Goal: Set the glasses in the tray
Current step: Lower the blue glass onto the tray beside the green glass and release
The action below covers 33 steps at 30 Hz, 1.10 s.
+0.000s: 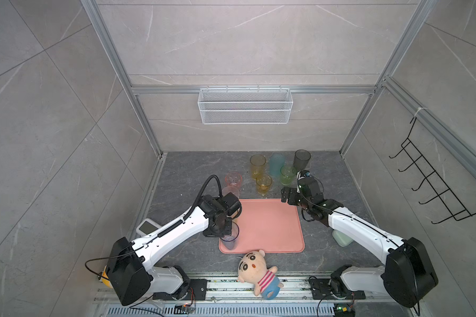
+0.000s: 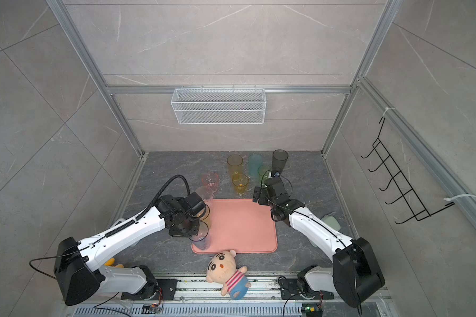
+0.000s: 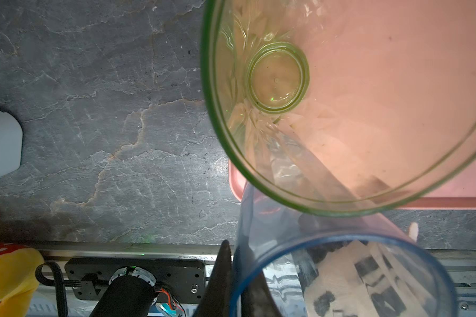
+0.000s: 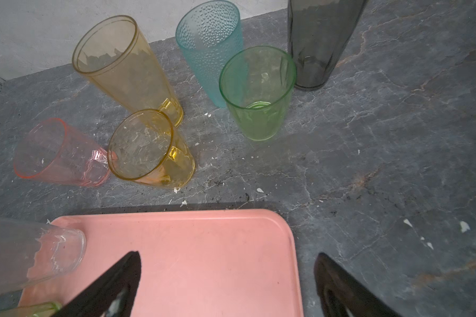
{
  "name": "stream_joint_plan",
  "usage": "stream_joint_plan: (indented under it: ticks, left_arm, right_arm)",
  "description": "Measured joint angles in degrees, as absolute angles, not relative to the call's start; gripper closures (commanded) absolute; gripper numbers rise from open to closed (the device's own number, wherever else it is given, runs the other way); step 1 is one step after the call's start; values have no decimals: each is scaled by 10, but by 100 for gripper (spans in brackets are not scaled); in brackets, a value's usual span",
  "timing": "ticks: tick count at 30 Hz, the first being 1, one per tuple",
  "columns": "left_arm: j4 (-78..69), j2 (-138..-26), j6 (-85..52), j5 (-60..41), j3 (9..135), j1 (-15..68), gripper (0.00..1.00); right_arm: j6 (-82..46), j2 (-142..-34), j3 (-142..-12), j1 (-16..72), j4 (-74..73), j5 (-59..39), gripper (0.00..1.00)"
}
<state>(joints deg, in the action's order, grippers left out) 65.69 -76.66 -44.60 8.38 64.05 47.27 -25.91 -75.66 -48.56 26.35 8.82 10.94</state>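
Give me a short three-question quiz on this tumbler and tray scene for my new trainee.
1. True or false: the right gripper holds a tumbler.
2. Which colour of tumbler is the left gripper shut on? A) pink B) blue C) smoky grey
3. Which tumbler stands closest to the right gripper?
Key: 1 false, its jaws are open and empty. 2 B, the blue tumbler, pinched at its rim at the salmon-pink tray's corner. 3 the short green tumbler.
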Motion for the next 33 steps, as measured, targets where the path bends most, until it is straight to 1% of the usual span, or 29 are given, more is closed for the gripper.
stream_joint_plan:
  ticks: [11,16,19,26,33]
  left_arm:
    - [657,-778,-446,84,641,473,100]
    - [657,-779,-446,84,641,473,95]
    - [657,-779,-446,84,641,473,90]
    - [661,-779,-446,86,642,473,73]
    - [679,-779,-446,90,671,473,62]
  right_arm:
    - [-259,-757,-486,265,88,110,1]
    - [-259,-759,-486,265,88,110,1]
    - [-259,-763,-487,265,88,110,1]
    - [-259,-765,-487,265,89,110,1]
    - [-259,-765,-487,266,89,110,1]
